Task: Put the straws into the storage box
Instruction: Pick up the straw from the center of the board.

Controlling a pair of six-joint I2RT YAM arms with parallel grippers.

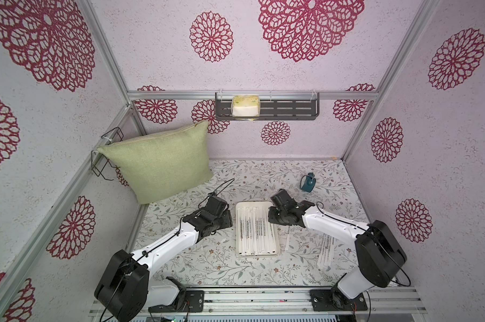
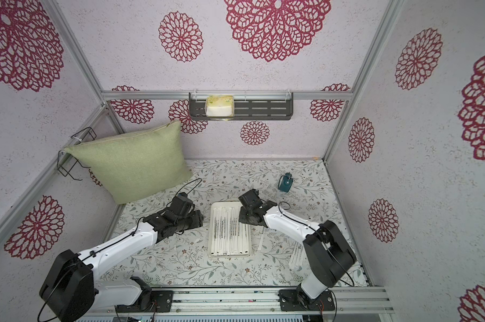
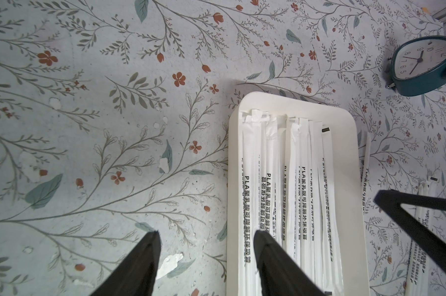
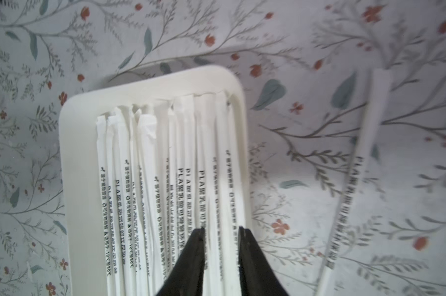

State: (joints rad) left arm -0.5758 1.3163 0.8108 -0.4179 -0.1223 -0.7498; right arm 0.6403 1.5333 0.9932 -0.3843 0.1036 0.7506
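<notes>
The storage box (image 1: 258,254) (image 2: 230,254), a shallow white tray, lies mid-table in both top views with several wrapped straws (image 1: 256,231) (image 2: 230,231) lying lengthwise in it. A single straw (image 1: 287,237) (image 4: 355,179) lies on the table right of the box. Several more straws (image 1: 326,251) lie farther right, under the right arm. My left gripper (image 3: 206,233) is open and hovers over the table just left of the box. My right gripper (image 4: 221,228) hovers over the straws at the box's right side, jaws a little apart, nothing pinched.
A teal alarm clock (image 1: 308,182) (image 3: 421,64) stands behind the box to the right. A green cushion (image 1: 157,161) leans in the back left corner. A dark slotted shelf (image 1: 291,110) hangs on the back wall.
</notes>
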